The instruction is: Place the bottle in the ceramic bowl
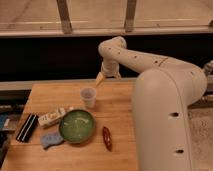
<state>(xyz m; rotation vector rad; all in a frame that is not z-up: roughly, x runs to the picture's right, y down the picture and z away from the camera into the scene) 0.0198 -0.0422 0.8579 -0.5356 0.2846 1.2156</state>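
The bottle (52,117), small and white-cream with dark markings, lies on its side on the wooden table (115,100), touching or almost touching the upper left rim of the ceramic bowl (77,125). The bowl is round, glossy green with pale streaks inside, and sits near the table's front left. My gripper (101,78) hangs above the back of the table, just above and to the right of a translucent plastic cup (88,97). It is well away from the bottle and holds nothing that I can see.
A black rectangular bar (27,127) lies at the table's left edge. A blue-grey object (51,139) lies at the bowl's front left. A dark red elongated object (107,138) lies to the bowl's right. My arm's large white body (160,115) covers the table's right side.
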